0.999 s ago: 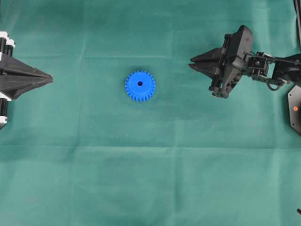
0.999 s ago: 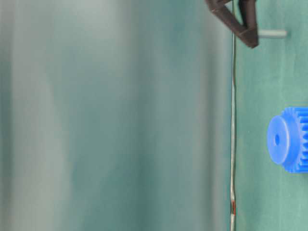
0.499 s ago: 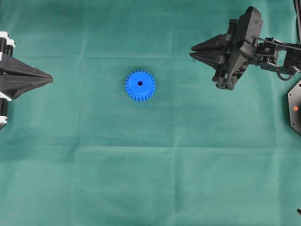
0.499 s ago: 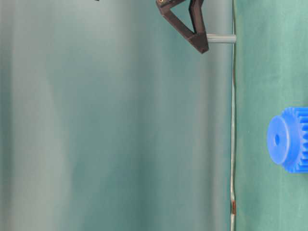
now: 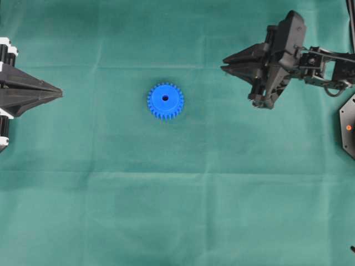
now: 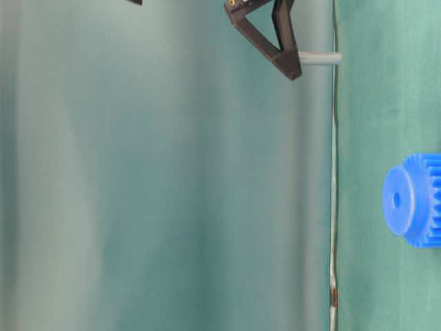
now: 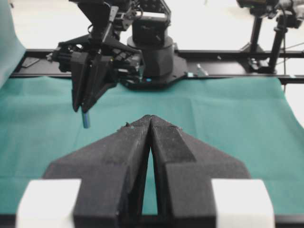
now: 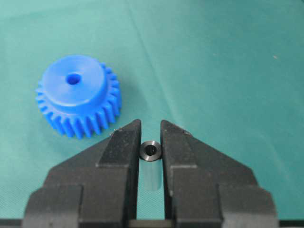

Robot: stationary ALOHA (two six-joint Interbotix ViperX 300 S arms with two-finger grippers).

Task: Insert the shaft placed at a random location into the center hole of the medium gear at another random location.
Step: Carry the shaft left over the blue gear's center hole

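Right wrist view: the right gripper [image 8: 151,137] is clenched on the shaft [image 8: 151,151], whose shiny round end faces the camera, lifted clear of the green-clothed table [image 5: 177,210]. The pickup looks done; carrying and inserting remain. The blue gear [image 5: 165,101] sits near the table's middle, center hole [image 5: 165,98] empty. The left gripper [image 7: 151,124] rests closed at the left edge, holding nothing. Overhead, the right gripper's fingers hide the shaft

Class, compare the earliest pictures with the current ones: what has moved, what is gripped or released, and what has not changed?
The right gripper, shut on the shaft throughout, has lifted it clear of the cloth; in the table-level view the shaft now hangs off the surface. Nothing was released. The medium gear and the shut left gripper stayed put.
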